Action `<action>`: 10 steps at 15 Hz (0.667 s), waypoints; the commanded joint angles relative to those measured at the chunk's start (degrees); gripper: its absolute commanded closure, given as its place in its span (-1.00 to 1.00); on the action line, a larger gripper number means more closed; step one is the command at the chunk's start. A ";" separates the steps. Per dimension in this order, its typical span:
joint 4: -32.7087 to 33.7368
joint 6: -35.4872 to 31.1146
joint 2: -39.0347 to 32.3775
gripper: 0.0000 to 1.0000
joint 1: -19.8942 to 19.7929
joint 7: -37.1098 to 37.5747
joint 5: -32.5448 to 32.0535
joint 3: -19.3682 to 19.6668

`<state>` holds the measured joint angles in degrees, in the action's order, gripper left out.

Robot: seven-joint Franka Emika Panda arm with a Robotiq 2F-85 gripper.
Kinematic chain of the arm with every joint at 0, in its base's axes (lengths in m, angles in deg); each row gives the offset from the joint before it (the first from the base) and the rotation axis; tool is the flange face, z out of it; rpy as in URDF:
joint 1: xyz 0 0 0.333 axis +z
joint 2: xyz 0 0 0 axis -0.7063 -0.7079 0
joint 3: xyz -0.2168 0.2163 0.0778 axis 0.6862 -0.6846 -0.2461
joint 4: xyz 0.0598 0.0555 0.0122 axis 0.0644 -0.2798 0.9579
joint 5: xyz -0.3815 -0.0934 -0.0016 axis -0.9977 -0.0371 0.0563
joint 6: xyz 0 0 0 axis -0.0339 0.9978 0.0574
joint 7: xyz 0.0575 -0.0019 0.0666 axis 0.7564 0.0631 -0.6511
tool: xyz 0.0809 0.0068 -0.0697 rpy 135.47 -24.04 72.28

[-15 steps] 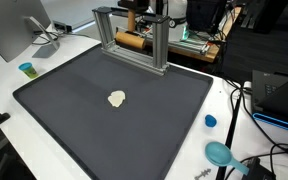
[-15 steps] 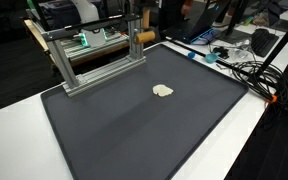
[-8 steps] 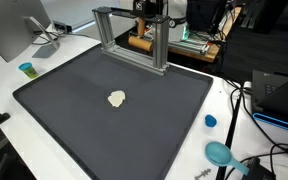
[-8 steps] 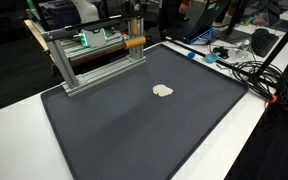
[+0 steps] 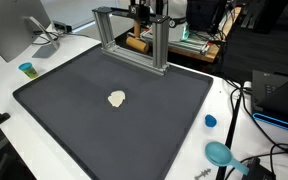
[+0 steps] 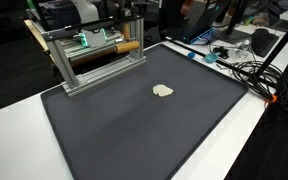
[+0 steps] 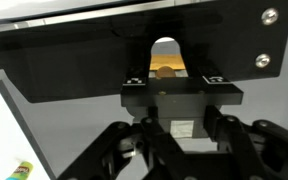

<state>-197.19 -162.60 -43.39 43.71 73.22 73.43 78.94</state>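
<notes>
My gripper (image 5: 140,30) hangs behind the aluminium frame (image 5: 160,45) at the far edge of the dark mat (image 5: 74,110), shut on a wooden rod (image 5: 135,43). The gripper (image 6: 133,28), rod (image 6: 128,46) and frame (image 6: 60,58) show in both exterior views. In the wrist view the rod (image 7: 166,71) shows as a small brown patch between the finger pads of the gripper (image 7: 173,79). A small cream lump (image 5: 116,98) lies alone on the middle of the mat (image 6: 124,135), well away from the gripper; it shows in both exterior views (image 6: 163,90).
A small blue cup (image 5: 26,69) and a monitor (image 5: 6,30) stand beside the mat. A blue cap (image 5: 210,121) and a teal round object (image 5: 219,153) lie on the white table. Cables (image 6: 239,65) and equipment crowd the area behind the frame.
The gripper has come down a little behind the frame, and the wooden rod has shifted and turned with it. The cream lump has not moved.
</notes>
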 commanded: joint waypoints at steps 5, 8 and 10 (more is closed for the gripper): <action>0.42 4.54 4.28 0.57 2.41 -2.77 0.70 -1.95; -0.11 5.33 4.38 0.57 2.12 -2.80 1.10 -1.37; -0.02 6.37 3.91 0.57 1.92 -2.86 1.20 -1.07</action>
<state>-196.47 -159.91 -40.98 45.63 71.08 73.32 77.34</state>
